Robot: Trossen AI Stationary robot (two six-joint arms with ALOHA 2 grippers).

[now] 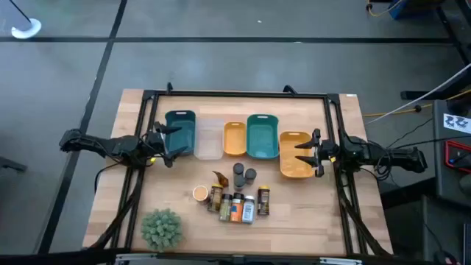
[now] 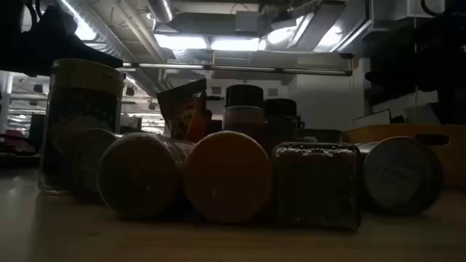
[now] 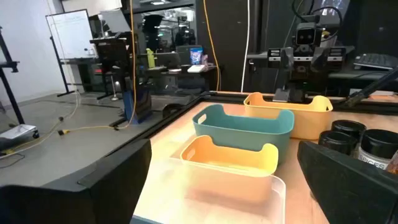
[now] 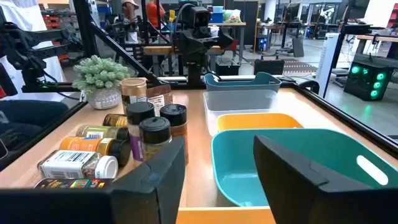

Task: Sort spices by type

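Between the left gripper (image 1: 168,142), jaws spread wide, and the right gripper (image 1: 303,153), jaws partly apart and empty, sit five trays (image 1: 259,137), with spices (image 1: 235,200) clustered nearer the front.

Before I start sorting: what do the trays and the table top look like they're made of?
Trays, e.g. the teal tray and the orange tray: likely moulded plastic, smooth with a slight sheen, rounded rims and handle cut-outs. Clear tray: probably translucent plastic. Table top: light wood, visible plank grain.

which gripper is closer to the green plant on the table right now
Left. The left gripper hovers by the teal tray, up the table on the plant's own side. The right gripper sits over the far orange tray, across the table beyond the spice jars.
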